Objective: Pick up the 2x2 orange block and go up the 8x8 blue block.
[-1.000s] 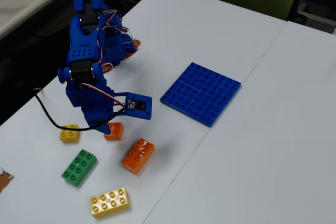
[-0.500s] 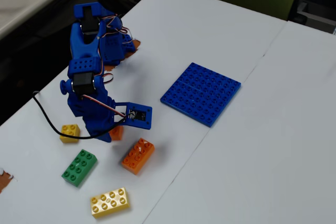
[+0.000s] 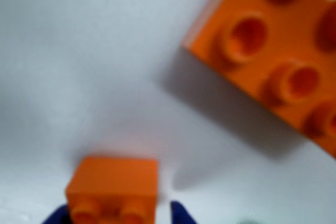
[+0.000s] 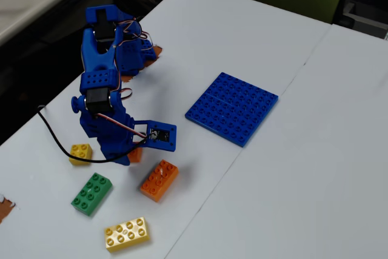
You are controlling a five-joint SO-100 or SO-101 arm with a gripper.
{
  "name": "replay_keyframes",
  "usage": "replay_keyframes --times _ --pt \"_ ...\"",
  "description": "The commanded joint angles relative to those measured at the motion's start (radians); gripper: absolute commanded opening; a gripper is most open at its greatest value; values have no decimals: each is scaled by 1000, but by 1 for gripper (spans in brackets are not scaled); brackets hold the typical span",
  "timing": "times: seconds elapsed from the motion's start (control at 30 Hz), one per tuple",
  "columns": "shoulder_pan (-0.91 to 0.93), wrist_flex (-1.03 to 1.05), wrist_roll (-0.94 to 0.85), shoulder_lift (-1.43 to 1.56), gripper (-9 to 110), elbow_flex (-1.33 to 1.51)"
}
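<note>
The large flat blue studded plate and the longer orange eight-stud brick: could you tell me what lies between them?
Nothing: in the fixed view only bare white table separates the plate from the brick.

Orange 2x2 block (image 3: 113, 190), blue studded plate (image 4: 232, 108), white table (image 4: 315, 180)

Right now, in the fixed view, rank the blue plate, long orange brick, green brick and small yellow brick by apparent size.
1. blue plate
2. long orange brick and green brick, about alike
3. small yellow brick
</note>
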Motion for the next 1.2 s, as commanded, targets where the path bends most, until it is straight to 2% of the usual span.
replay_keyframes --times 0.0,0.33,0.57,0.67,0.97,1.17 --pt "-11 15 2 14 22 -44" --pt "-28 18 18 15 21 -44" --pt "-34 20 26 12 10 -44" --pt "-34 20 26 12 0 -44" --pt "-38 29 37 67 0 -46" --pt "-74 173 126 146 0 -147"
